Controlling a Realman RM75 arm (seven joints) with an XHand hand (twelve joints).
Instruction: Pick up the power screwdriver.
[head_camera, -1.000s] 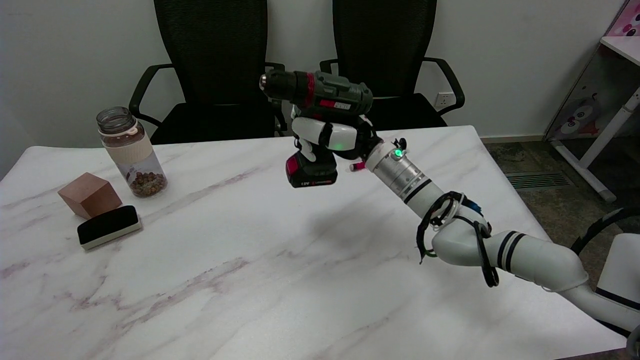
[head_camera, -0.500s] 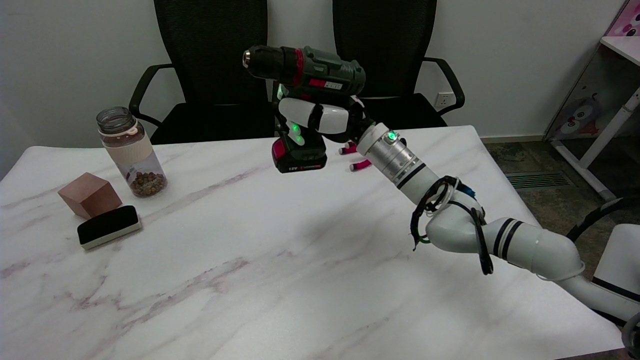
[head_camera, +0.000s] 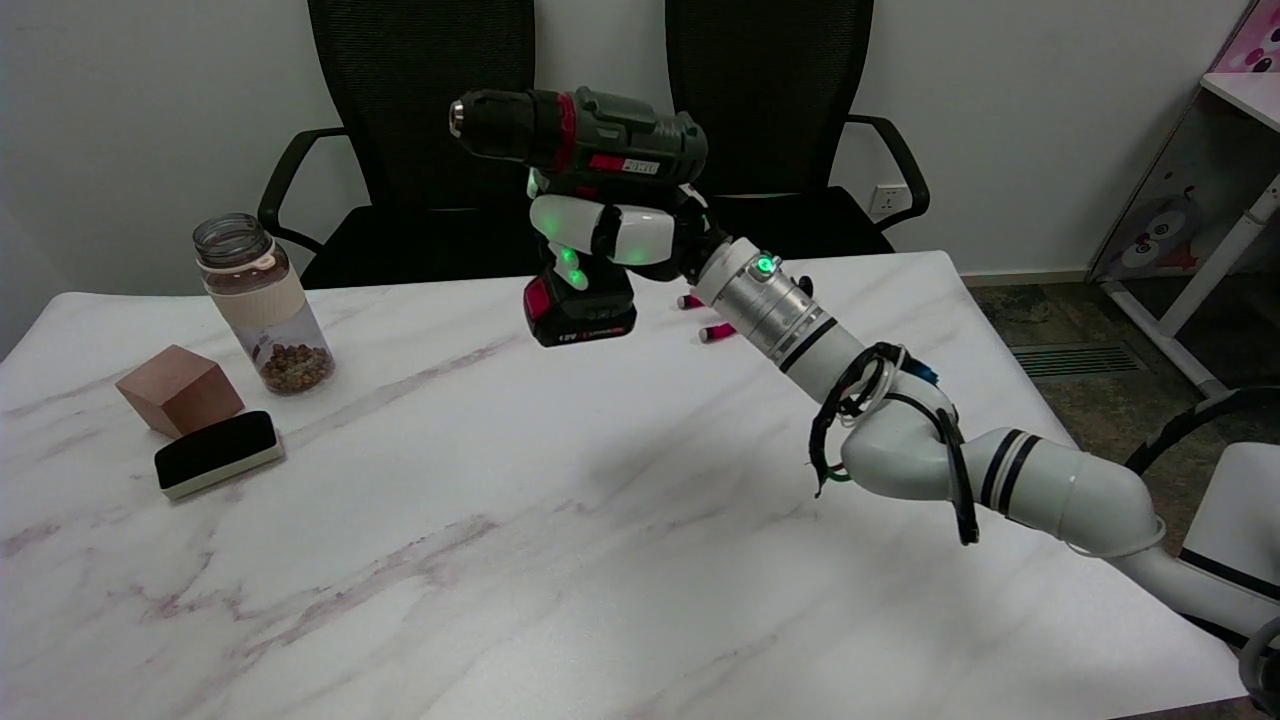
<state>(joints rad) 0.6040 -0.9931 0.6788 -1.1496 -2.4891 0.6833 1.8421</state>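
The right hand (head_camera: 605, 232) is wrapped around the handle of the power screwdriver (head_camera: 580, 160), fingers closed on it, holding it in the air above the far edge of the table (head_camera: 500, 560). The tool sits upright in the grip, chuck pointing left, battery pack hanging below the hand, clear of the tabletop. Over the last second the arm has carried it higher and further left, towards the far side, so the lift looks done and the grip appears firm. Two small pink pieces (head_camera: 705, 318) near the far edge, partly hidden before, are now uncovered. The jar (head_camera: 262, 305), wooden block (head_camera: 178, 390) and eraser (head_camera: 217, 453) by the left edge have not moved.
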